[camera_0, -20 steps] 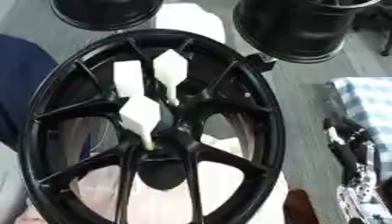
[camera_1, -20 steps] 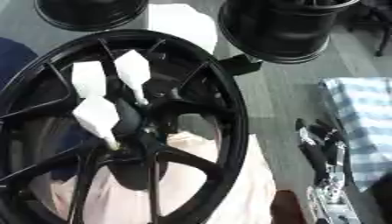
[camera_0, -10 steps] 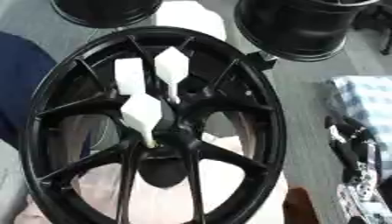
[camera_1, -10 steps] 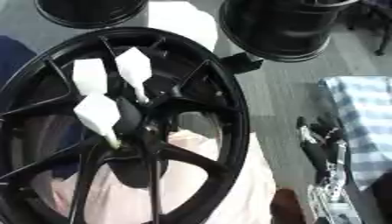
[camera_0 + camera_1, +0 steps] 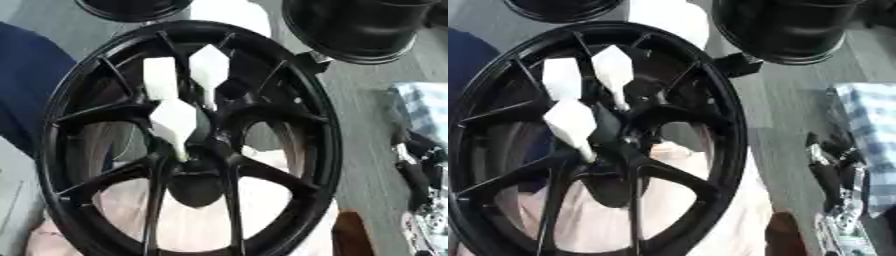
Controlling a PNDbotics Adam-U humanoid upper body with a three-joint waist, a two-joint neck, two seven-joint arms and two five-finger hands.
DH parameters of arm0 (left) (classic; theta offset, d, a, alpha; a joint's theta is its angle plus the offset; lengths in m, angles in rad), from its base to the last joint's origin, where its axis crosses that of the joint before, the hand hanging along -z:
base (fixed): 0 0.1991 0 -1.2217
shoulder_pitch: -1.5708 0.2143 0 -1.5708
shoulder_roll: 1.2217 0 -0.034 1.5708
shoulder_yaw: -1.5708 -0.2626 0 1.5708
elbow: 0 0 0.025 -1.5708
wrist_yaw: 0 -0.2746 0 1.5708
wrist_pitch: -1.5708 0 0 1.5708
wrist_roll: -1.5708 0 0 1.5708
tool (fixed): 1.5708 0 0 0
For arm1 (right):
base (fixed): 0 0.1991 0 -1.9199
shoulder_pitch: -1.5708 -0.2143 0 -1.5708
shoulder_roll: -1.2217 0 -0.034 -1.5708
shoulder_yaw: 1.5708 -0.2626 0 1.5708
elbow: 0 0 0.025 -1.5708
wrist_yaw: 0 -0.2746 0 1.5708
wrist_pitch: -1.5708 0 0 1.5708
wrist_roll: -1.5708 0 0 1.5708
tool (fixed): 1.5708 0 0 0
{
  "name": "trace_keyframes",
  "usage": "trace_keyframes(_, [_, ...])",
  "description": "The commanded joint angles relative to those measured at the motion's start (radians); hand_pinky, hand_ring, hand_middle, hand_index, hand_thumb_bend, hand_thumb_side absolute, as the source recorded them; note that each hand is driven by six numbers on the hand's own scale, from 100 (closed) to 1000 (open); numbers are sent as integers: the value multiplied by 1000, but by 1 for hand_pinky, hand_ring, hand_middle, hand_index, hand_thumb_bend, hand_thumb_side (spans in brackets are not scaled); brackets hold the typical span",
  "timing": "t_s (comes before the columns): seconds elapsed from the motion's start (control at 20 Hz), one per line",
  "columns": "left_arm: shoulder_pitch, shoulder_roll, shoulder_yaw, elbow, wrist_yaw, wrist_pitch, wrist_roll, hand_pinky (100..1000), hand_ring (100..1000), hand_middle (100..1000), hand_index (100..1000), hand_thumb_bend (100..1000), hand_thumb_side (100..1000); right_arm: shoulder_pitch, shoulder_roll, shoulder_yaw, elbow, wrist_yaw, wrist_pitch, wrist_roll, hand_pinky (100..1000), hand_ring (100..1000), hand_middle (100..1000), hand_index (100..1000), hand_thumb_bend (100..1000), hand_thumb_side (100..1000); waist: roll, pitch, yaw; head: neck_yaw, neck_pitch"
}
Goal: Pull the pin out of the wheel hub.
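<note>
The black wheel hub (image 5: 289,120) filled the middle of both views, its spokes meeting at a dark centre, and three white, faceted pins (image 5: 173,121) stood out from the spokes just above that centre, two side by side at the top and one lower to the left. Two more black wheels (image 5: 794,27) lay beyond its upper edge, with a dark blue shape (image 5: 26,90) at the left and a blue-checked cloth (image 5: 872,120) at the right. The right hand (image 5: 833,165) showed near the right edge, well apart from the hub and holding nothing visible, though whether its fingers were curled could not be told.
</note>
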Motion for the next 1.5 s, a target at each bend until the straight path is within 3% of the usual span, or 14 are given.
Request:
trace_keyframes(0.05, [-87, 161, -39, -101, -68, -1, -133, 594, 613, 521, 705, 100, 378, 4, -21, -11, -27, 11, 1, -8, 682, 755, 600, 731, 443, 283, 10, -14, -1, -18, -1])
trace_keyframes(0.25, [-234, 295, -107, -160, -123, 7, -359, 645, 634, 562, 738, 127, 259, 16, -28, -15, -34, 18, 4, -12, 682, 755, 600, 731, 440, 285, 21, -15, 1, -37, 1])
trace_keyframes(0.4, [-361, 366, -184, -169, -197, 1, -577, 696, 658, 607, 767, 255, 273, 27, -35, -18, -38, 23, 5, -15, 682, 755, 600, 731, 436, 290, 29, -19, 6, -55, 4])
trace_keyframes(0.55, [-443, 377, -221, -160, -250, -8, -737, 701, 661, 611, 770, 263, 278, 34, -37, -21, -40, 27, 7, -18, 682, 755, 600, 731, 436, 290, 32, -20, 11, -61, 7])
trace_keyframes(0.7, [-456, 376, -221, -157, -260, -11, -772, 701, 661, 611, 770, 263, 278, 35, -38, -22, -41, 27, 8, -19, 682, 755, 600, 731, 436, 290, 32, -21, 12, -62, 8])
trace_keyframes(0.75, [-461, 380, -225, -156, -263, -14, -778, 740, 670, 658, 803, 329, 395, 37, -39, -21, -42, 28, 8, -18, 682, 755, 600, 731, 434, 294, 35, -22, 11, -47, 5])
trace_keyframes(0.9, [-522, 367, -285, -102, -287, -11, -817, 749, 686, 676, 810, 306, 435, 52, -45, -20, -46, 34, 9, -15, 682, 755, 600, 732, 434, 295, 41, -27, 13, -5, -7])
trace_keyframes(1.3, [-739, 236, -496, 56, -272, 38, -950, 763, 707, 697, 828, 303, 490, 77, -51, -36, -55, 39, 9, -29, 682, 755, 600, 732, 433, 298, 40, -31, 43, -41, -3])
trace_keyframes(1.5, [-800, 211, -506, 82, -260, 64, -1030, 763, 707, 697, 828, 303, 490, 79, -50, -39, -56, 39, 9, -34, 682, 755, 600, 732, 433, 298, 37, -30, 52, -49, -3])
